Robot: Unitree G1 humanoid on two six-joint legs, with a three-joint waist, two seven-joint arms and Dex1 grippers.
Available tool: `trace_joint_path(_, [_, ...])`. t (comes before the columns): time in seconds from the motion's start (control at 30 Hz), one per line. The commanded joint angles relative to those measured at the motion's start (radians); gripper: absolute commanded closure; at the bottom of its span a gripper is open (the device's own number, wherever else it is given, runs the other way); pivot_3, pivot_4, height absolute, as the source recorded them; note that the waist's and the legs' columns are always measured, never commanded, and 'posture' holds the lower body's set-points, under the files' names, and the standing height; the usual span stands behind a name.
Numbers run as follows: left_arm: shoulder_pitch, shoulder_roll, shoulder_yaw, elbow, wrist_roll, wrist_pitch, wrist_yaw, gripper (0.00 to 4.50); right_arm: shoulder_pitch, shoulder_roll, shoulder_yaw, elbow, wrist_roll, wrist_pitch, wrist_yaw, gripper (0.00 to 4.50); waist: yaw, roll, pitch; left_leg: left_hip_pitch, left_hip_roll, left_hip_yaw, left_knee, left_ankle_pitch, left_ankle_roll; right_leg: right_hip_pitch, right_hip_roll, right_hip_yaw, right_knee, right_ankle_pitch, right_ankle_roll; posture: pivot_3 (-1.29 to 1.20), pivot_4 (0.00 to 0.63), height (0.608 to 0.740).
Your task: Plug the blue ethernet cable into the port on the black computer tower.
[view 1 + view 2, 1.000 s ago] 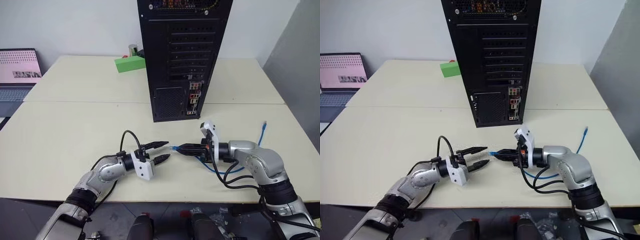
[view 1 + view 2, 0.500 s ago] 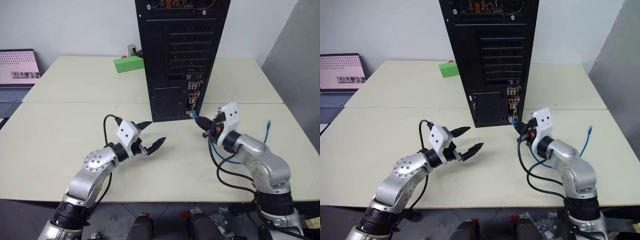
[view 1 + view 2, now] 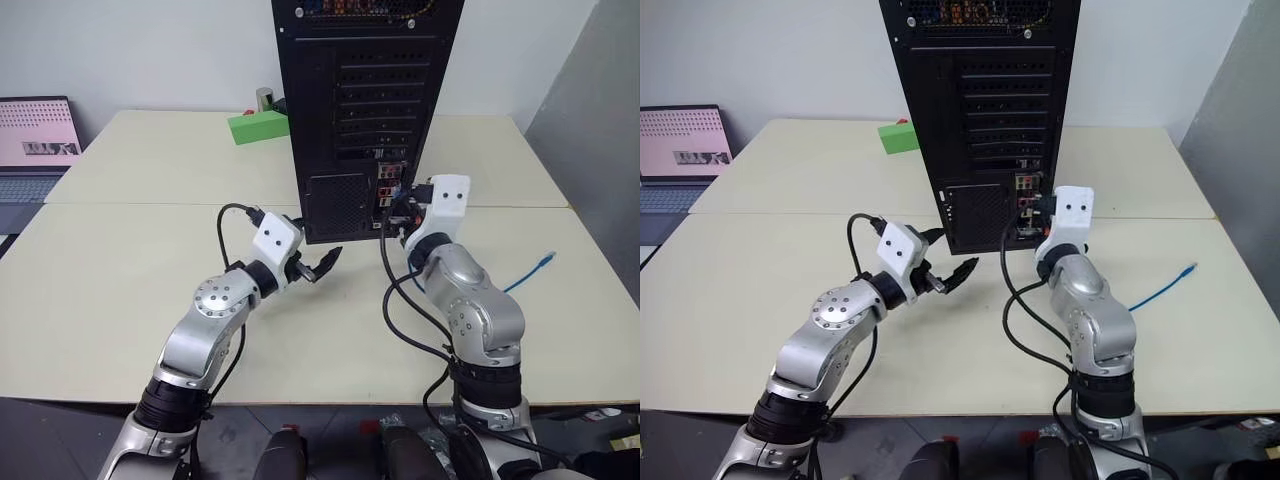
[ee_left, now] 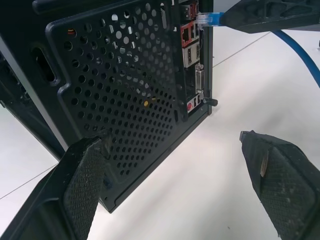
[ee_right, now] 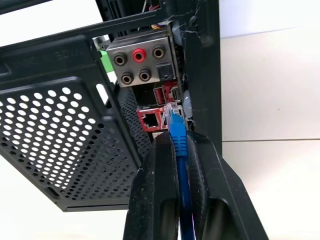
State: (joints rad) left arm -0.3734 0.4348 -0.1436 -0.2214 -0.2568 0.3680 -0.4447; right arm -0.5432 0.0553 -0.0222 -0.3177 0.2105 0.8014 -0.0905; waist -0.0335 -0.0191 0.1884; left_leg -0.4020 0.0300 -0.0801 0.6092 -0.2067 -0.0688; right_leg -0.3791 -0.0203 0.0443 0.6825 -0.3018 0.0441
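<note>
Spreading wide, the left gripper [image 3: 318, 266] hangs empty just above the cream table [image 3: 120, 290], its two black fingers [image 4: 85, 185] apart in front of the perforated vent grille [image 4: 125, 95] low on the black computer tower [image 3: 365, 110]. To its right, the right gripper [image 5: 176, 142] is clamped on the blue ethernet cable [image 5: 178, 150] just behind the plug [image 5: 172, 117], which sits at the strip of coloured connectors, right beside the red-framed network port [image 5: 150, 119]; whether it is seated in a socket cannot be told. Behind that gripper the cable trails away, and its far end [image 3: 545, 260] lies on the table to the right, well apart from the tower. Farther back, the tower stands upright across the seam between two tabletops. Beyond it on the left sit a green block [image 3: 258, 127] and, at the table's far left edge, an open laptop [image 3: 35, 150].
</note>
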Motion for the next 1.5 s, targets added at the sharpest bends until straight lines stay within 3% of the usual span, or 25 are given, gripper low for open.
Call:
trace_joint_path(0.03, [-0.022, 0.0, 0.021, -0.017, 0.028, -0.016, -0.005, 0.12, -0.023, 0.004, 0.024, -0.028, -0.001, 0.014, 0.009, 4.5, -0.001, 0.0, 0.0, 0.0, 0.0, 0.0, 0.0, 0.0, 0.0, 0.0, 0.0, 0.0, 0.0, 0.0, 0.0, 0.0, 0.15, 0.74])
trace_joint_path(1.5, [-0.026, -0.022, 0.027, -0.002, 0.096, -0.038, -0.042, 0.12, -0.042, -0.018, 0.064, 0.053, -0.065, -0.058, 0.04, 4.5, -0.001, 0.0, 0.0, 0.0, 0.0, 0.0, 0.0, 0.0, 0.0, -0.001, 0.0, 0.0, 0.0, 0.0, 0.0, 0.0, 0.15, 0.74])
